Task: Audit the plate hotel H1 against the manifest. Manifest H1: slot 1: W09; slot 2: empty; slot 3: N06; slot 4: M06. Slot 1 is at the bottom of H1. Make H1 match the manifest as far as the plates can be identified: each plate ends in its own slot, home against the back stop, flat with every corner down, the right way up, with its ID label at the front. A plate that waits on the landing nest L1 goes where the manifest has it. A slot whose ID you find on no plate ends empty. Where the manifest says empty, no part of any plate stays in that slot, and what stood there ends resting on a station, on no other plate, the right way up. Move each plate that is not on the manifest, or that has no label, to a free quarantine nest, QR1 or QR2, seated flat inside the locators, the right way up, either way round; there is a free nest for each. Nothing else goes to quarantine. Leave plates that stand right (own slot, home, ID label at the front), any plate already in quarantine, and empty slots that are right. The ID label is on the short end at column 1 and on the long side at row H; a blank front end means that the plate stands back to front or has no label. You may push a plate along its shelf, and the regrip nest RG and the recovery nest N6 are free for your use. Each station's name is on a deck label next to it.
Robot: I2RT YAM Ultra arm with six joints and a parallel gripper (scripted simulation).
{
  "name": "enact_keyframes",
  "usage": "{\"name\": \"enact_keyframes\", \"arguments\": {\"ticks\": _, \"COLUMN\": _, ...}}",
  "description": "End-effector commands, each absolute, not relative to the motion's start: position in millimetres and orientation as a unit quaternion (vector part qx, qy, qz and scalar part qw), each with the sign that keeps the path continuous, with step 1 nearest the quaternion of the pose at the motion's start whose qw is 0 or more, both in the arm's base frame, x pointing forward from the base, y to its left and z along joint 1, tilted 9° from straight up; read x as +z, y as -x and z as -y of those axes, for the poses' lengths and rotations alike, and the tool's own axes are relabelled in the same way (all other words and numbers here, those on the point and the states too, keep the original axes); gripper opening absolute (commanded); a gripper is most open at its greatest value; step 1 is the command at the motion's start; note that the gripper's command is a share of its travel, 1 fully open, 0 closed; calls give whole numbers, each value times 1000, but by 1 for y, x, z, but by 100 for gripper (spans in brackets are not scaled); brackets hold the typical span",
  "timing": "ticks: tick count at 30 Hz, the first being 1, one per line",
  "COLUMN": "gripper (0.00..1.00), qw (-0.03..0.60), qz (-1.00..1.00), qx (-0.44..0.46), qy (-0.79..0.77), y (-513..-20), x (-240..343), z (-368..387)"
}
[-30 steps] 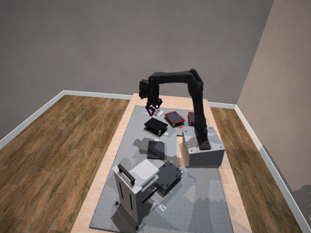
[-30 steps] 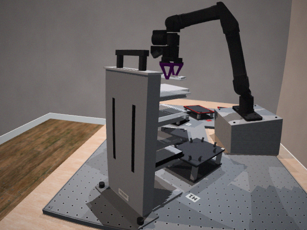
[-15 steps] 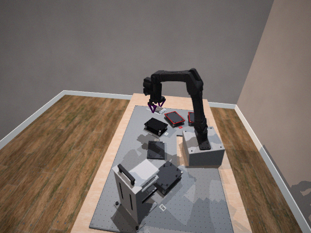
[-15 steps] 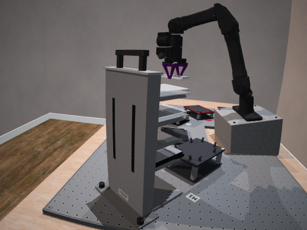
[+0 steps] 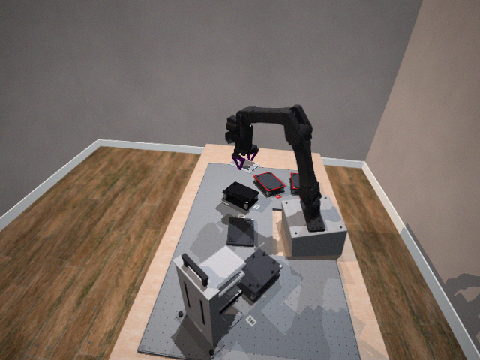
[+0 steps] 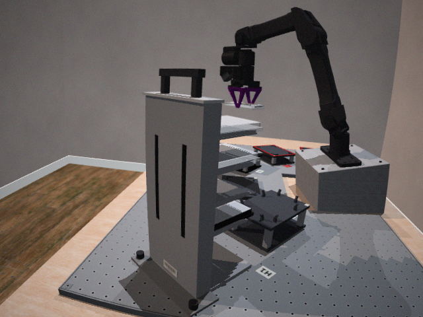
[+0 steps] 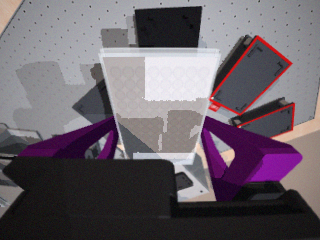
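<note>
My gripper [image 5: 244, 160] [image 6: 244, 99] [image 7: 159, 119] is shut on a clear, pale plate [image 5: 249, 166] [image 6: 253, 105] [image 7: 175, 80], gripped by its long sides and held level, high over the far part of the deck. In the wrist view a black nest [image 7: 169, 25] [image 5: 240, 193] shows past the plate's far end. The two red-rimmed quarantine nests [image 7: 252, 75] [image 7: 267, 120] [image 5: 269, 182] [image 6: 273, 150] lie to the right, both bare. The hotel H1 [image 5: 197, 294] [image 6: 180, 170] stands at the near end with a pale plate in its top slot [image 6: 238, 123] and plates on lower shelves [image 6: 235, 153] [image 6: 232, 209]. I cannot read any labels.
A black landing nest with pins [image 5: 260, 271] [image 6: 275, 205] stands in front of the hotel's open side. A flat dark nest [image 5: 241, 231] lies mid-deck. The arm's grey pedestal [image 5: 313, 232] [image 6: 341, 184] stands at the right. The hotel has a black handle [image 6: 182, 78] on top.
</note>
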State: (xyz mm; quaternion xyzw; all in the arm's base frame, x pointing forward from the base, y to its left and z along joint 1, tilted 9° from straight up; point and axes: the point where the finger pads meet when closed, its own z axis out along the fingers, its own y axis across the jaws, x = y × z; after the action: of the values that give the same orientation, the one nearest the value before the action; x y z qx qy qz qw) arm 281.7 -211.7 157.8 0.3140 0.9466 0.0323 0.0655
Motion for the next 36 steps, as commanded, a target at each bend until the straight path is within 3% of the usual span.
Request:
{"name": "enact_keyframes", "arguments": {"ticks": 1, "gripper": 86, "qw": 80, "qz": -950, "qx": 26, "qy": -301, "y": -281, "x": 166, "z": 222}}
{"name": "enact_keyframes", "arguments": {"ticks": 9, "gripper": 86, "qw": 80, "qz": -950, "qx": 26, "qy": -301, "y": -274, "x": 164, "z": 241}}
{"name": "enact_keyframes", "arguments": {"ticks": 36, "gripper": 86, "qw": 71, "qz": -853, "qx": 43, "qy": -515, "y": -215, "x": 154, "z": 294}}
